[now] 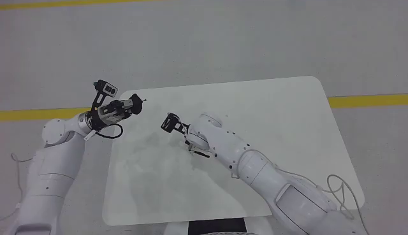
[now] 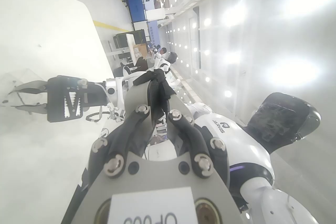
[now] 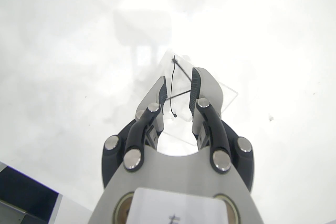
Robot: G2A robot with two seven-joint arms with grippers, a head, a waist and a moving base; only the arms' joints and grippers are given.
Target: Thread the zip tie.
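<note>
Looking at the right wrist view, you'll see the right gripper (image 3: 179, 74) open above the table (image 1: 274, 107), 1 finger on each side of the thin black zip tie (image 3: 171, 83). The tie lies bent on a clear sheet (image 3: 228, 96), with its long axis running along the fingers. The left gripper (image 1: 137, 102) is closed near the table's far left corner. It holds something black and crumpled.

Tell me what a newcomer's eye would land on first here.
The open right gripper hangs low over the white table, its fingers on either side of a thin black zip tie lying on a clear plastic sheet. At the table's left edge, the left gripper is shut and held in the air, pointing toward the right one.
</note>
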